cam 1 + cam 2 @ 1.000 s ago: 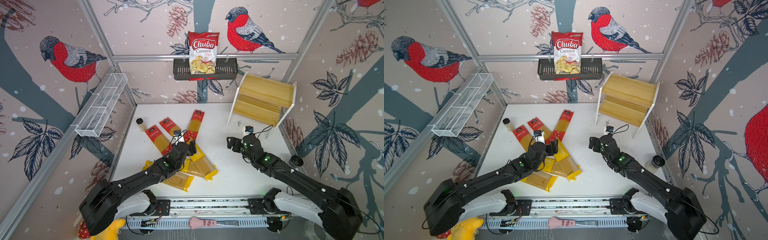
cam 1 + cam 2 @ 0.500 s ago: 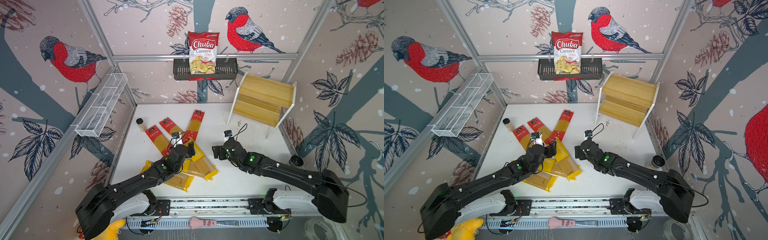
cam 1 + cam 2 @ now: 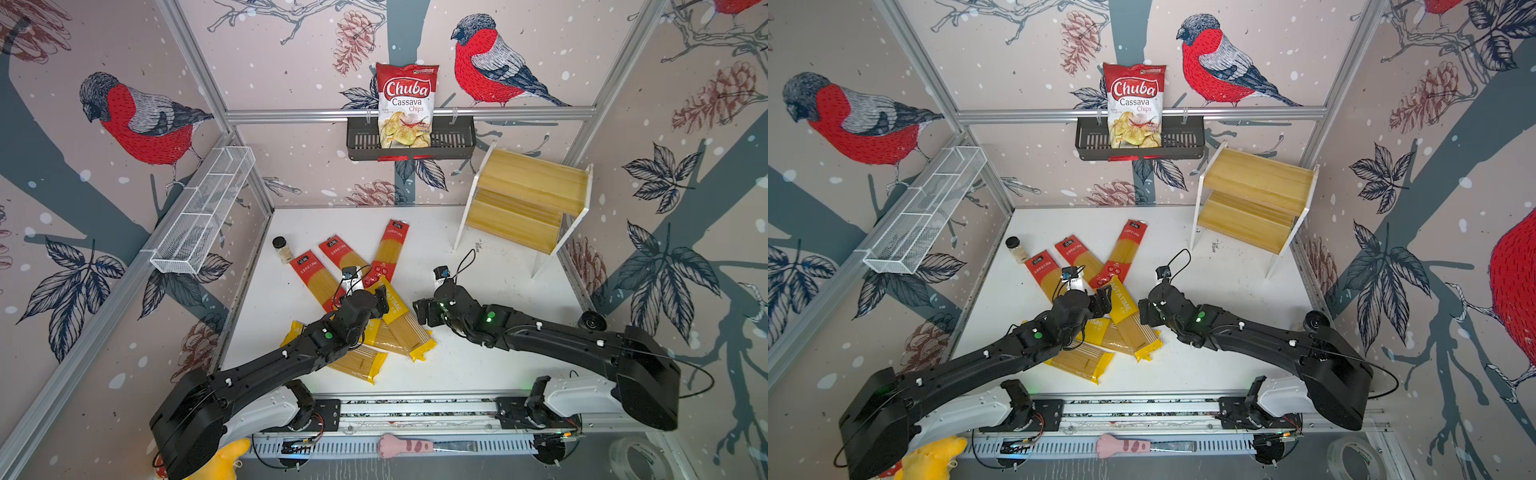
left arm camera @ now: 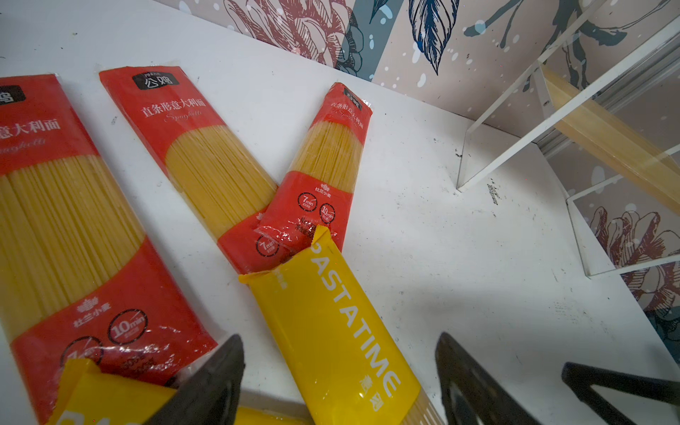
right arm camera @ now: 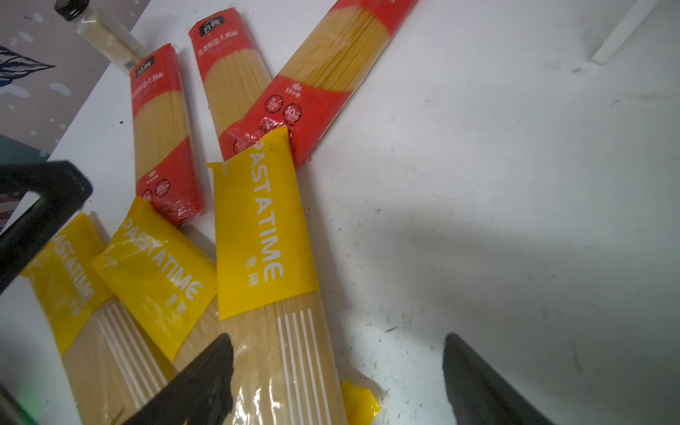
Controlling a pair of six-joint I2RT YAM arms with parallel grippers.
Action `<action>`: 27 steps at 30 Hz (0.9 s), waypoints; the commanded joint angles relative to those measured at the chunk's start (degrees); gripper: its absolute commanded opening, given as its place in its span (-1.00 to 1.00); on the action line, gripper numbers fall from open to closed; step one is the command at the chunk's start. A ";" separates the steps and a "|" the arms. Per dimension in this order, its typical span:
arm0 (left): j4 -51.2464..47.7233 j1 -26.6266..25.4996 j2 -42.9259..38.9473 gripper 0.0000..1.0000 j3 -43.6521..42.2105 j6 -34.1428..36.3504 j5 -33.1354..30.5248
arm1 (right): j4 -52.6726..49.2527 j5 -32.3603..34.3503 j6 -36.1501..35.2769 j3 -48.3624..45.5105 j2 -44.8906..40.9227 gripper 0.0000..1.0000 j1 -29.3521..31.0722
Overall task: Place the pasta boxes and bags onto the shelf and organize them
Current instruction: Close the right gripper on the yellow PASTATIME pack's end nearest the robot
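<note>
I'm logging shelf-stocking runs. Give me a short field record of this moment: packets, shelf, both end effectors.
yellow packets: three, overlapping, on the table
red packets: three, fanned out behind them on the table
shelf: back right, both tiers bare
left end effector: open, over one yellow packet's printed end
right end effector: open, by the same packet, gripping nothing
packets shelved: none

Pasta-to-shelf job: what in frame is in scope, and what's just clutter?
In scope: three yellow PASTATIME packets, three red-ended spaghetti packets, stepped wooden shelf.

Clutter: Chuba chips bag, black basket holding it, white wire basket, small jar, pink paw-shaped tool.
</note>
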 commanded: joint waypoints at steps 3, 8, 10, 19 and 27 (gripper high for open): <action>-6.59 0.00 -2.77 0.61 1.65 -0.68 -0.24 | -1.68 -5.01 -1.23 0.59 -1.03 0.77 0.18; -12.09 1.45 -6.36 0.62 2.14 -0.34 1.77 | -2.75 -7.44 -2.55 1.03 -1.65 0.75 -0.14; -12.95 3.89 -8.11 0.61 1.67 -0.63 6.06 | -2.79 -9.84 -2.84 0.99 -1.58 0.76 -0.66; -5.35 7.21 -10.66 0.51 -5.32 -5.24 18.29 | 6.36 -25.16 1.63 -1.97 2.87 0.48 -6.21; 4.36 4.85 -5.02 0.46 -9.74 -9.12 17.84 | 9.36 -31.51 -0.01 -2.02 7.69 0.41 -13.71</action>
